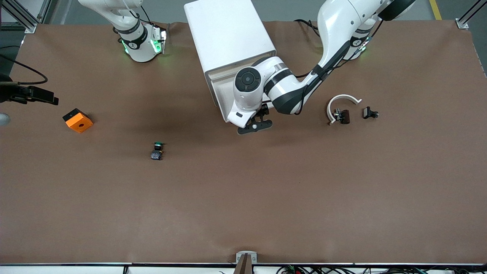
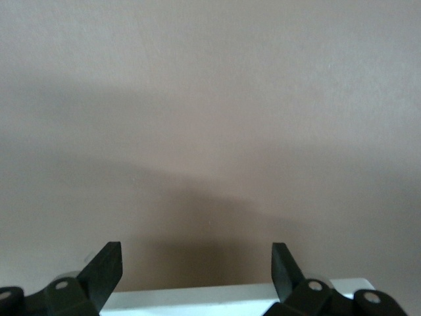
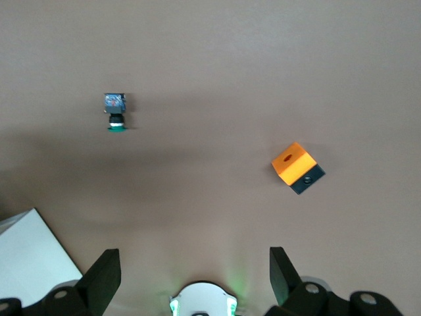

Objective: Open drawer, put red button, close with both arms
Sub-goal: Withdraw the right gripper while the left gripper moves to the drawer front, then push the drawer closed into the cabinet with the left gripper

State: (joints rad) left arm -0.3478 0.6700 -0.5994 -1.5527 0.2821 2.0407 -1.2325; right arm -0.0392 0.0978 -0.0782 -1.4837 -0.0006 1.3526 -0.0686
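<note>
We read the task as barely begun. The left gripper [image 1: 255, 125] hangs low at the face of the white cabinet [image 1: 228, 34], with its fingers spread apart and nothing between them. In the left wrist view, a white edge [image 2: 197, 296] lies across the gap at the root of the jaws, with bare table [image 2: 210, 99] ahead of them. We take that edge to belong to the drawer [image 1: 222, 99], but the arm covers much of the cabinet's face. We cannot tell whether any drawer is pulled out.

The red button [image 1: 341, 115] is, we judge, the small dark piece with a reddish end lying inside a white curved bracket [image 1: 342, 99]. It sits on the table well apart from the left jaws, toward the left arm's end, and no jaw is touching it. A small black part [image 1: 370, 113] lies just beside the bracket.

The right arm is moving. The right gripper [image 3: 194, 253] is held high, jaws apart and empty. Ahead of those jaws, well apart from them, are the green-capped button [image 3: 116, 113] and an orange block [image 3: 297, 168].

Judging from this, opening the drawer is the step in hand. Fetching the red button, dropping it in and closing with both arms are all not yet done.
</note>
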